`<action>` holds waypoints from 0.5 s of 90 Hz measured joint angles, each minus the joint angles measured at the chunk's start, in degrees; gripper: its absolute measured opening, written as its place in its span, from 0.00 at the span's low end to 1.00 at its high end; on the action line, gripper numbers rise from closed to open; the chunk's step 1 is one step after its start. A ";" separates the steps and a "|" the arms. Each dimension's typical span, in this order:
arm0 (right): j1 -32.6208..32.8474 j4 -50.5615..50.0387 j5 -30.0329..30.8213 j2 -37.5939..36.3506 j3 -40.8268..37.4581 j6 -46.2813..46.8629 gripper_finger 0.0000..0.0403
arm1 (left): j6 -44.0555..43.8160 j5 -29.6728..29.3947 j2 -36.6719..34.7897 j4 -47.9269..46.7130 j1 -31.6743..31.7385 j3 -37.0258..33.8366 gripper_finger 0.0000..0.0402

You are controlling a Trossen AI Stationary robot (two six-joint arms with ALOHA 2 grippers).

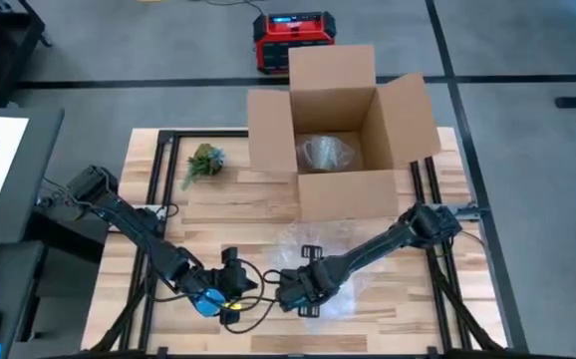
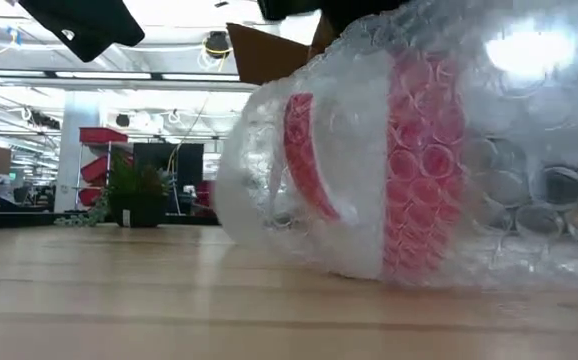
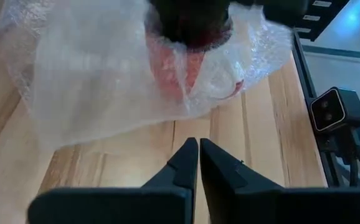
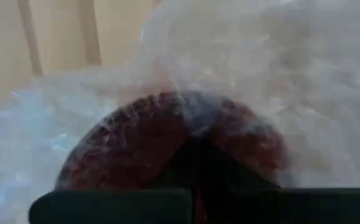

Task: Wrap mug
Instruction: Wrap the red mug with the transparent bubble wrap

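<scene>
Bright overhead light, blurred close-ups

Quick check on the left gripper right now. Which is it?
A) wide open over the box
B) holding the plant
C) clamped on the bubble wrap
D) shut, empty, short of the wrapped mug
D: in the left wrist view the left gripper has its fingers together with nothing between them, over bare wood short of the bubble wrap around the mug.
</scene>
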 joint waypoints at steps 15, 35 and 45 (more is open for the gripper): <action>-0.64 2.51 -2.58 0.62 -1.51 -1.76 0.00 | -0.05 0.00 0.00 0.04 0.00 0.00 0.00; 0.06 -1.47 -3.92 -2.16 3.57 -1.88 0.00 | 0.00 -0.03 0.00 0.17 -0.02 0.00 0.00; 0.91 -3.50 -3.83 -5.36 6.20 -1.86 0.00 | 0.00 -0.04 0.00 0.18 0.00 0.00 0.00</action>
